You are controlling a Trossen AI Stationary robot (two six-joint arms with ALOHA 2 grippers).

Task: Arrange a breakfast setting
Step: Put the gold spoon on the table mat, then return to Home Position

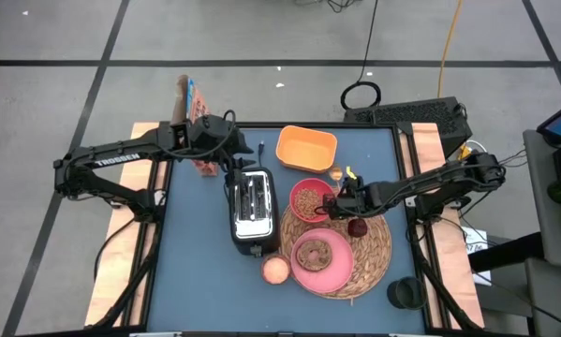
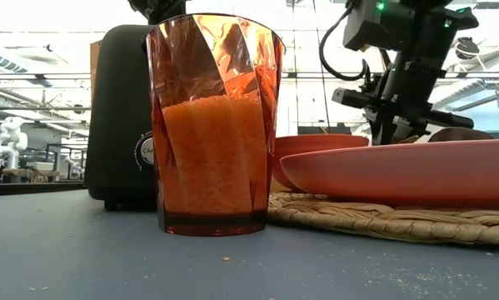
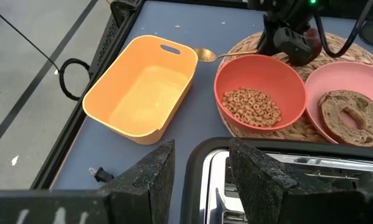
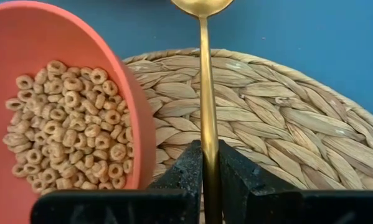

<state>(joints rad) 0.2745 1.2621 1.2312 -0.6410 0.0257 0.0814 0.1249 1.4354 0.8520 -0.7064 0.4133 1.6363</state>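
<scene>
Right hand (image 4: 203, 180) pinches gold spoon (image 4: 204, 93) over straw mat (image 1: 374, 245), beside pink bowl (image 1: 311, 198) of cereal. Bread ring (image 1: 314, 253) on pink plate (image 1: 341, 267). Left hand (image 3: 202, 177) half open over toaster (image 1: 253, 208).

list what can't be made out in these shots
- Low view: the cup stands close to the camera and hides most of the toaster; the bread is mostly hidden behind the plate rim.
- Right wrist view: the spoon handle end is hidden between the right fingers; its bowl is cut off by the edge.
- Left wrist view: the left fingers cover the toaster's near end.
- High view: the spoon is too small to trace.
</scene>
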